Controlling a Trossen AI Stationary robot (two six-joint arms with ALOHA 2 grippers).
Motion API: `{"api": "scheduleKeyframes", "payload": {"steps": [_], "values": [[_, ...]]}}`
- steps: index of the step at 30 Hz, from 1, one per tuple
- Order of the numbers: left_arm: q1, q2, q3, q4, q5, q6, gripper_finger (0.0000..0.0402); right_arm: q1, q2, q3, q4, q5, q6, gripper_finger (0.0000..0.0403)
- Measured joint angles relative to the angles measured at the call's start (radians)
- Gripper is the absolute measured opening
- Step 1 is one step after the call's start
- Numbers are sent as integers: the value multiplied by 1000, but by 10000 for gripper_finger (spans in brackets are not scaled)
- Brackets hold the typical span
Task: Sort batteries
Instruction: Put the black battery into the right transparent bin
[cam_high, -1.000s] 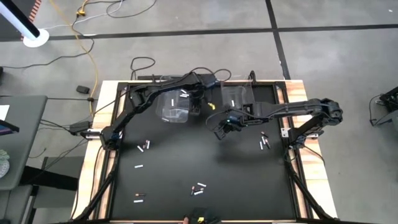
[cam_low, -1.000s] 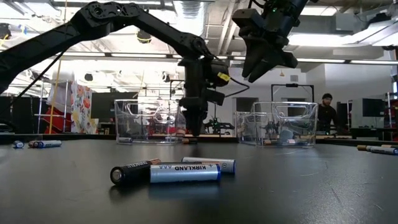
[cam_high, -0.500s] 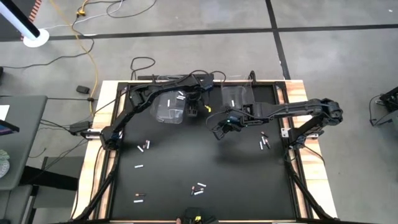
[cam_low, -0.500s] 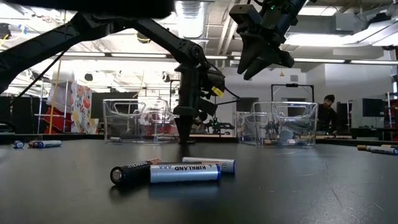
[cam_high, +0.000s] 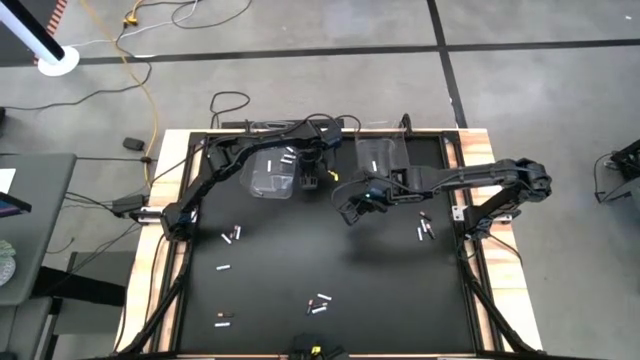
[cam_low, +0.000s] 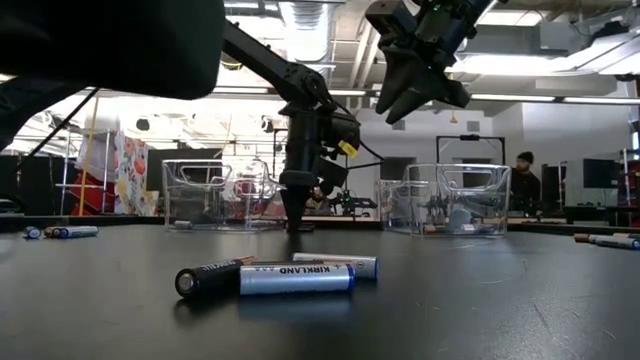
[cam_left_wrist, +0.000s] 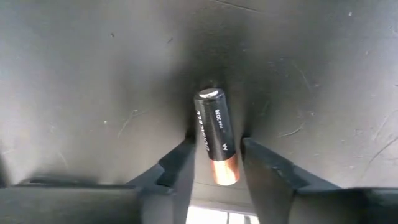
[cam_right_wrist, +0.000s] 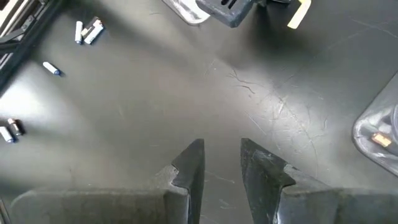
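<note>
Black-and-copper AA battery lies on the bench at upper centre, bracketed by the left gripper, jaws apart, unclamped. Next: clamp and lift. Right gripper hovers nearby, jaws apart, empty.

Table: black top inside a pale wooden frame.
Bins: two clear plastic bins stand at the far side, left bin and right bin, apart from each other.
Floor: grey concrete, with a yellow cable and a black cable.
Room behind: a person beyond the right bin.
</note>
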Motion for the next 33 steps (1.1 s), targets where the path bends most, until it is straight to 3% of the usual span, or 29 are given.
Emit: {"api": "scheduleKeyframes", "payload": {"steps": [9,33], "values": [[9,0,-1,22,-13,0,38,11,0,0,0,0,-3,119],[19,-50,-7,3,21,89,45,10,0,0,-13,4,-38,119]]}}
